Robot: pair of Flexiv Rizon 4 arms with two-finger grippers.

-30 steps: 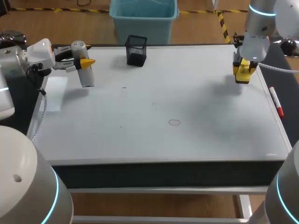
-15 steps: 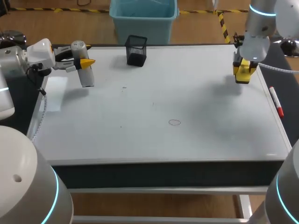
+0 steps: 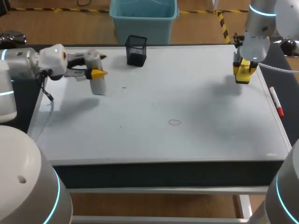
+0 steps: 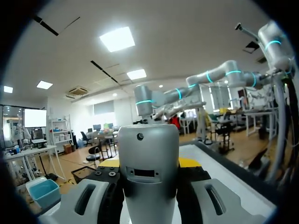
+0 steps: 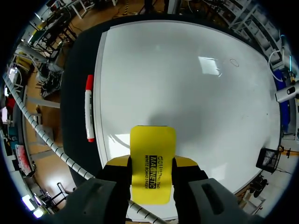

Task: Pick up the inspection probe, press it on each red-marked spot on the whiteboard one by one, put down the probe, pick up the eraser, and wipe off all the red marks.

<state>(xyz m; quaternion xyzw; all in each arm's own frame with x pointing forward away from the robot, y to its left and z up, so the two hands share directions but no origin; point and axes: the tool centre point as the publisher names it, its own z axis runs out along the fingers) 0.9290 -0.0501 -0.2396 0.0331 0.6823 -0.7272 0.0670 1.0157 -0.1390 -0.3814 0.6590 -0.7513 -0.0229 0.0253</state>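
Well, from where I stood, the left hand [image 3: 99, 65] was clamped on the inspection probe [image 3: 98, 85], a grey cylinder with one yellow tip on either side of it. It hung over the far left part of the whiteboard [image 3: 196, 102], near the black mesh pen cup [image 3: 136, 50]. Its lower end did not touch the board. In the left wrist view the probe filled the space between the fingers, its rounded end pointing up.

Over at the far right, the right hand [image 3: 244, 70] was closed on the yellow eraser [image 3: 243, 74], gripping it from both sides, over the board near its right edge. A soft shadow lay on the surface beside it. The right wrist view showed the eraser sticking out beyond the fingers, with the white surface below.

A red and white marker [image 3: 275, 102] lay flat on the dark strip of the table [image 3: 163, 172] along the board's right edge, apart from the eraser. Toward the middle of the board, somewhat to the front, sat a small thin oval mark [image 3: 174, 122]. A few fainter specks were scattered to the left of it, too small for me to make out their colour.
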